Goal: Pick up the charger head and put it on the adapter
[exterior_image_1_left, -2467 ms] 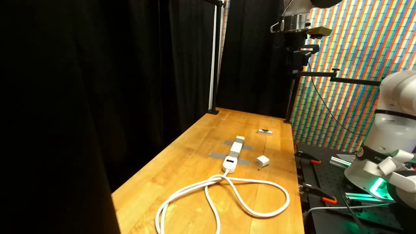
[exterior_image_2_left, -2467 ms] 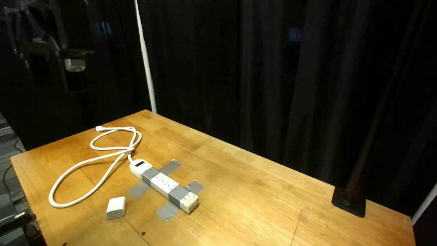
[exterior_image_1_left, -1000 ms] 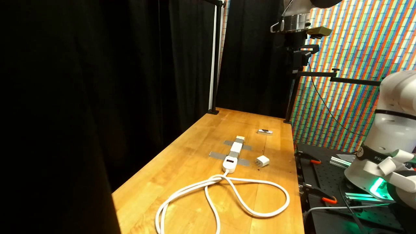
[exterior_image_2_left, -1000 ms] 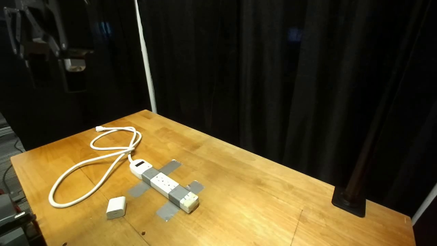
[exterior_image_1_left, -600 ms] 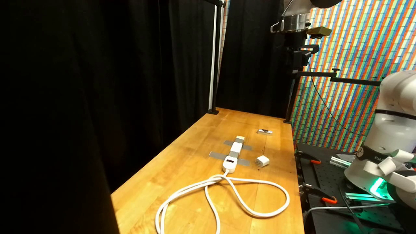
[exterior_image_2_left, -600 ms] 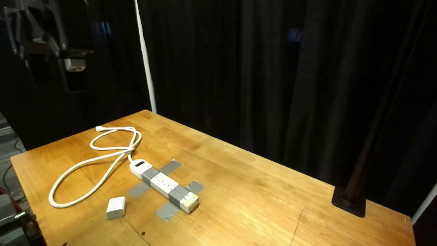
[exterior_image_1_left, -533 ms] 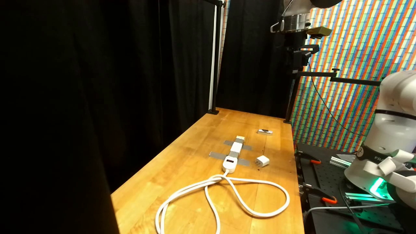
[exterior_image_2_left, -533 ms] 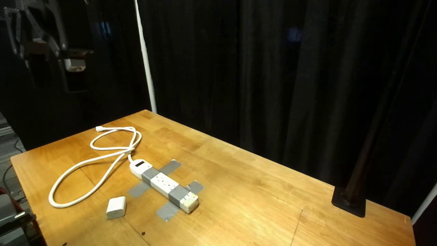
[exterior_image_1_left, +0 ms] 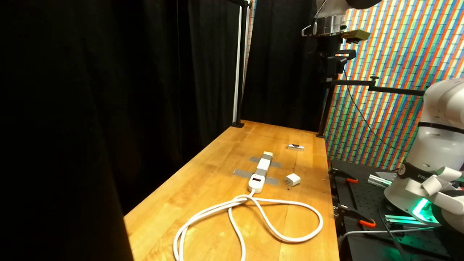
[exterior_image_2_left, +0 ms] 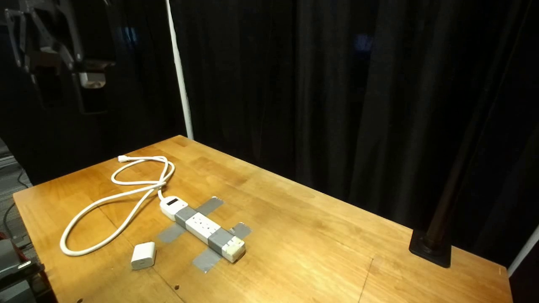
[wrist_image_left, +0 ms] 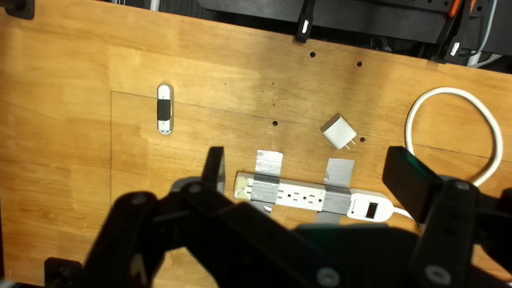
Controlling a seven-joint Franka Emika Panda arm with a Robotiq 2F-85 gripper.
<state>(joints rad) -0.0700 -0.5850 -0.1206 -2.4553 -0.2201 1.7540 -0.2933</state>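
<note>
The charger head is a small white block lying on its side on the wooden table; it also shows in an exterior view. In the wrist view the charger head has its two metal prongs pointing to the lower right. The adapter, a white power strip, is taped down beside it with grey tape, as an exterior view also shows. In the wrist view the adapter has open sockets between the tapes. My gripper is open and empty, high above the table; it also shows in an exterior view.
The white cord loops over the table from the adapter's switch end. A small white bar with a dark band lies apart from the strip. Clamps hold the table edge by the robot base. A black post foot stands on the table.
</note>
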